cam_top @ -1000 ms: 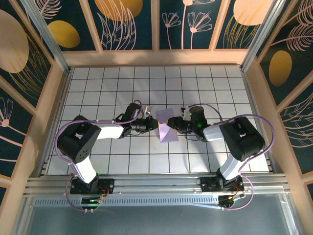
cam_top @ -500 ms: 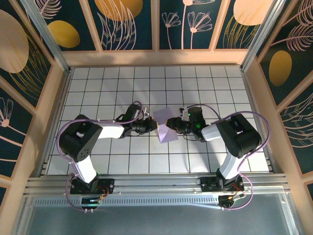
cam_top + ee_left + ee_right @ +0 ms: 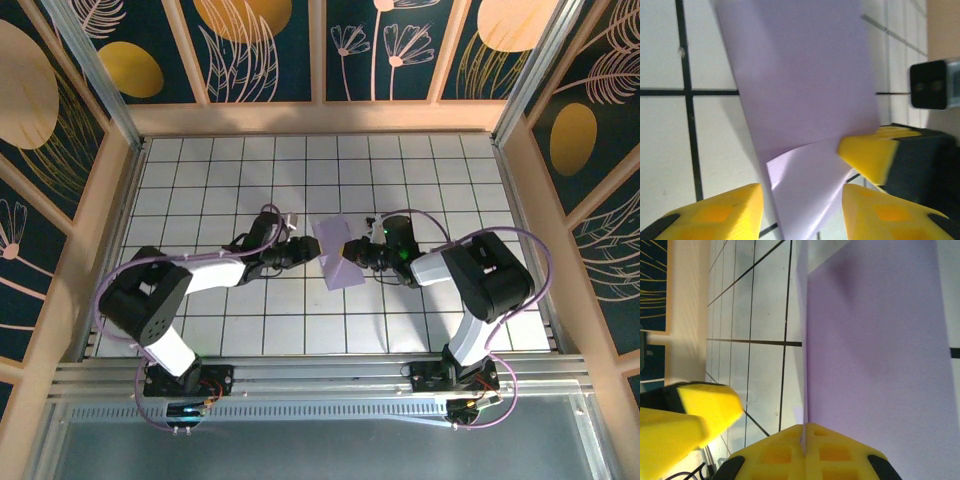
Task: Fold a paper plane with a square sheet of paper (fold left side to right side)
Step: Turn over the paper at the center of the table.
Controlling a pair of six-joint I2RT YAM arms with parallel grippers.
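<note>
Just snapped the right gripper [image 3: 804, 432] shut, pads pressed together on the edge of the square sheet of paper [image 3: 875, 340]. Was half open a second ago. Meanwhile popped the left gripper [image 3: 802, 200] apart after a tight pinch, now spread either side of a curled flap [image 3: 807, 185] with no squeeze on it. Reads like a handoff of the flap from left to right, so probably mid fold-over, crease not pressed yet. Still got the sheet sitting mid-table on the white grid tiles [image 3: 250, 180], right between both grippers, partly doubled over and a bit lifted. No plane shape yet, lots left.
</note>
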